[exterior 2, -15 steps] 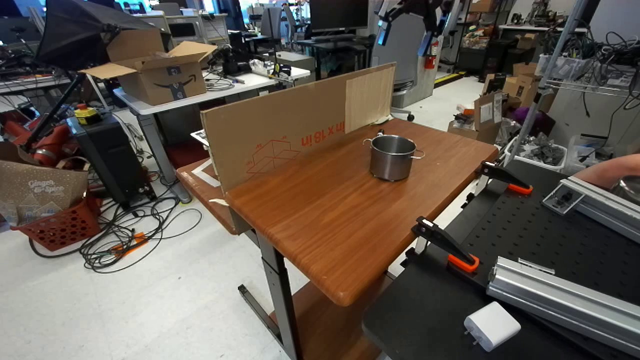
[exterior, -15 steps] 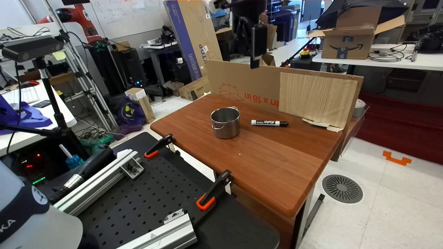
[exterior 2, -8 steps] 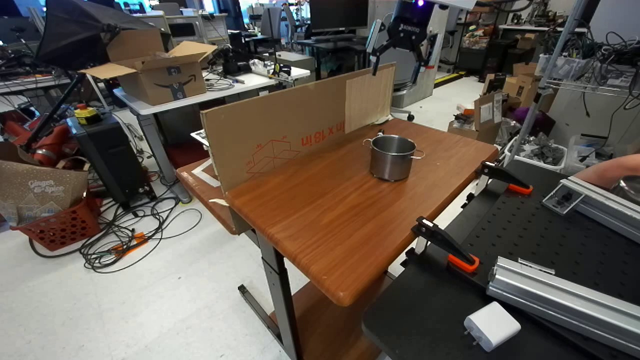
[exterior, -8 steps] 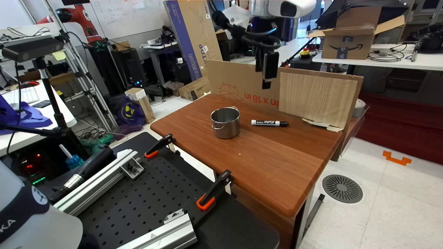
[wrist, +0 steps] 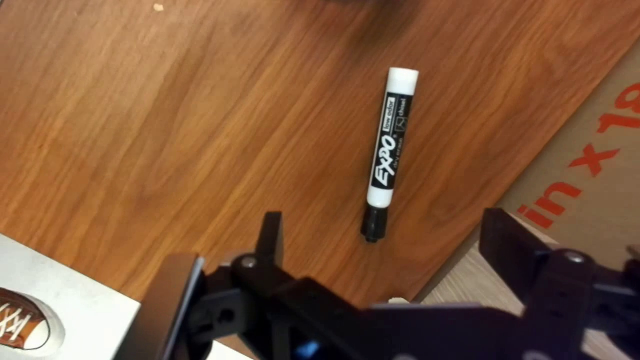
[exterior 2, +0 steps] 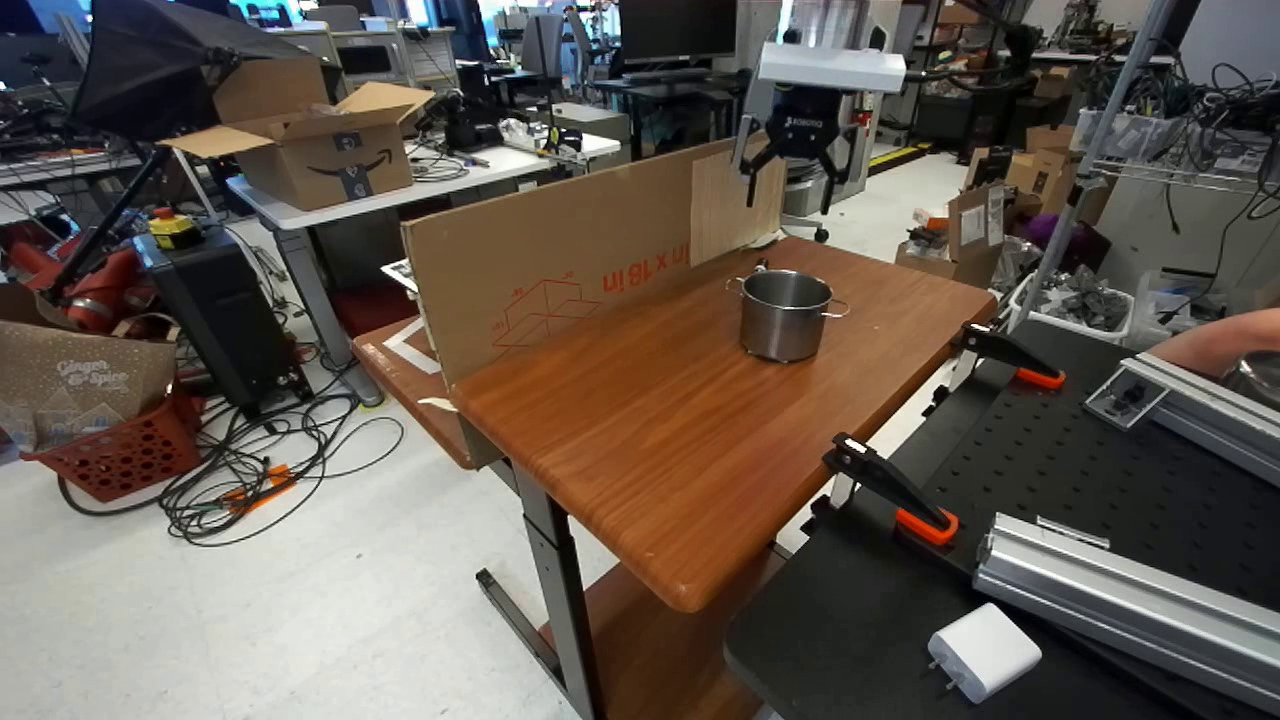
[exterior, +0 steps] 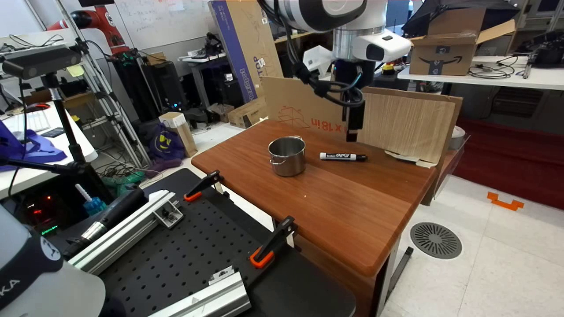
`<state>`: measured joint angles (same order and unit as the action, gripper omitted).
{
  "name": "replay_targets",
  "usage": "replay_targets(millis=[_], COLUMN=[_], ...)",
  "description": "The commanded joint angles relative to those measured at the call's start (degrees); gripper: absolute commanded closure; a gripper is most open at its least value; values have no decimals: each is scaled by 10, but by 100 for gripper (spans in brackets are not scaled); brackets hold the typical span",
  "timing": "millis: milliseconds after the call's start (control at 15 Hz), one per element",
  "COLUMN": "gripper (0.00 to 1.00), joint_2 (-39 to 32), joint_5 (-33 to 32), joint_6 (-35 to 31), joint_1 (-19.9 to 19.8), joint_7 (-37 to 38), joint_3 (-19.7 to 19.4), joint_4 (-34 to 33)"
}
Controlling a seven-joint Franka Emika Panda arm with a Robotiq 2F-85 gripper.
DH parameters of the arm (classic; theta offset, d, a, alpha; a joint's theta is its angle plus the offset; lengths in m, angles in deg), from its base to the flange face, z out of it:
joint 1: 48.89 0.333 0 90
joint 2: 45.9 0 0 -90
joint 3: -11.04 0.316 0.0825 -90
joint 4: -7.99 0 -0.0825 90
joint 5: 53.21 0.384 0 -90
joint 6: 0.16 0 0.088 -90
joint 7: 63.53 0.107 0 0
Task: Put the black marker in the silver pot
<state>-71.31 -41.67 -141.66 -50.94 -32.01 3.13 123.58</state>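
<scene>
Silver and two-handled, the metal pot (exterior: 288, 162) stands upright on the wood-grained bench (exterior: 343, 202); in an exterior view the Expo dry-erase marker (exterior: 343, 156) lies flat to its right, near but not touching. The fingers (wrist: 270, 240) hang above the bench, spread wide and gripping nothing; in the wrist view the marker's black cap (wrist: 374, 224) is nearest them. No part of the transfer is done yet: the reach seems partly made, while lowering, grasping, lifting, carrying and releasing over the pot remain.

silver pot (exterior 2: 784, 325) blocks most of the Expo marker (exterior 2: 762, 265) in an exterior view; wrist view's left edge totally chops the sneaker (wrist: 21, 322)
</scene>
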Motion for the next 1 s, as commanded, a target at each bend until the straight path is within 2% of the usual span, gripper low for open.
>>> replay_targets(millis=[0,533,933], gripper=[0,0,0], joint_2=[-42,-112,-152], joint_5=[-28,-43,-44], joint_6=[-12,-8,-1], joint_1=[23,45,40], joint_7=[49,89,96], joint_3=[-19,-22,-29], joint_4=[-38,-97,-121])
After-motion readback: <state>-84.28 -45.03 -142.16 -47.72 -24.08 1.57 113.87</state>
